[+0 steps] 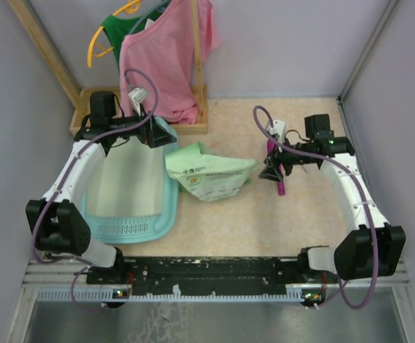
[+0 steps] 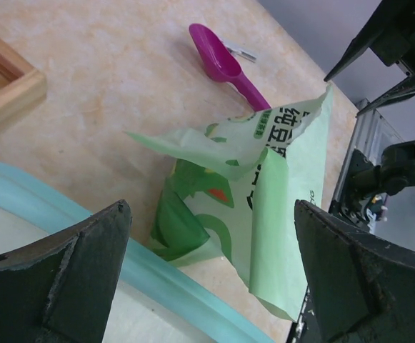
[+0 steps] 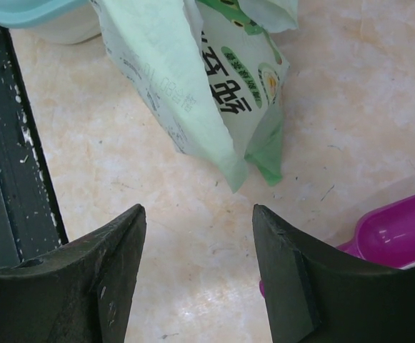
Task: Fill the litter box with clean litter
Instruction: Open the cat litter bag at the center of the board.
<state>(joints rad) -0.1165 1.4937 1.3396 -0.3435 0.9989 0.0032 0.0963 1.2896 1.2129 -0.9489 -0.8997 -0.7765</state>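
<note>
Fingers [image 2: 57, 286] spread, empty, both grippers; litter box [image 1: 132, 230] rim under left gripper [image 2: 212, 236], seemingly untouched; right gripper [image 3: 198, 229] apart.

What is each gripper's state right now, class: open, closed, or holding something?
Left gripper: open, holding nothing.
Right gripper: open, holding nothing.

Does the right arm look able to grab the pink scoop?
Probably yes. The right pincer is open and hangs right beside the scoop, and nothing lies between them.
</note>
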